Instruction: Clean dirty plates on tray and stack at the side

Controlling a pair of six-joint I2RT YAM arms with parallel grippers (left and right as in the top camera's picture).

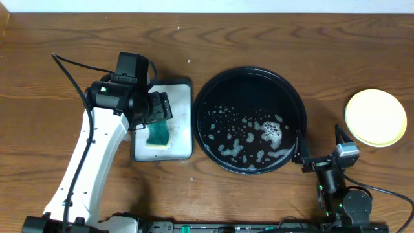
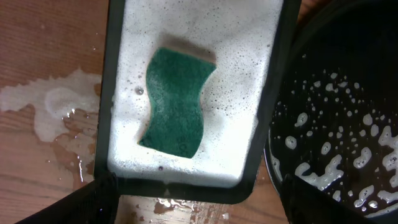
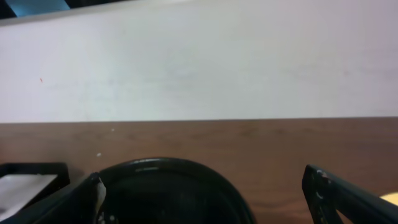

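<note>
Overhead: the plates (image 1: 375, 118) sit well apart at 3 o'clock from the tray (image 1: 259, 87), yellow on top; the tray holds only foam. The right gripper (image 1: 303, 157), at the tray's 4 o'clock, is the nearer one. Left wrist: the left gripper (image 2: 196, 185) is spread wide and empty above the sponge (image 2: 176, 102), whose long axis runs 12 to 6. Right wrist: the fingers are wide apart with nothing held, and the tray rim shows at 6 o'clock.

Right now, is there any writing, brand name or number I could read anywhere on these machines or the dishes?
None: no readable text in any view.
The glossy round black tray, the green sponge, its rectangular black-rimmed foam tray, the yellow round plate and the white left arm all show no lettering.
</note>
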